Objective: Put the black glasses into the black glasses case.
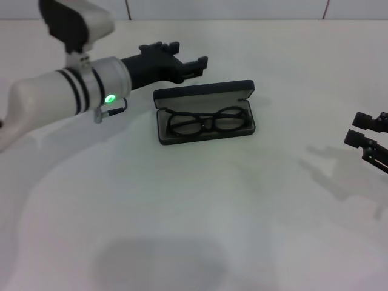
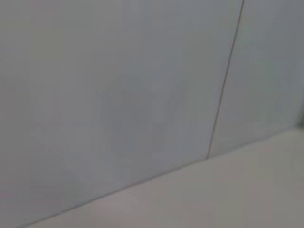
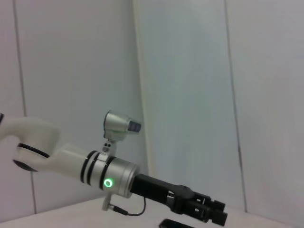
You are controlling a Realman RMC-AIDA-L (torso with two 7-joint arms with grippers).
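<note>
The black glasses case (image 1: 204, 93) lies open on the white table, its lid tilted up at the back. Inside it, on the grey lining, rest the black glasses (image 1: 209, 121), folded, lenses facing up. My left gripper (image 1: 195, 66) hovers just behind and to the left of the lid, open and holding nothing; it also shows in the right wrist view as the left gripper (image 3: 214, 216) at the end of the white arm. Far to the right my right gripper (image 1: 362, 130) stands open and empty, well apart from the case. The left wrist view shows only wall and table.
The white table (image 1: 200, 206) stretches bare in front of the case. A grey panelled wall (image 2: 142, 85) rises behind the table's far edge. My left forearm (image 1: 66, 91) reaches in across the back left.
</note>
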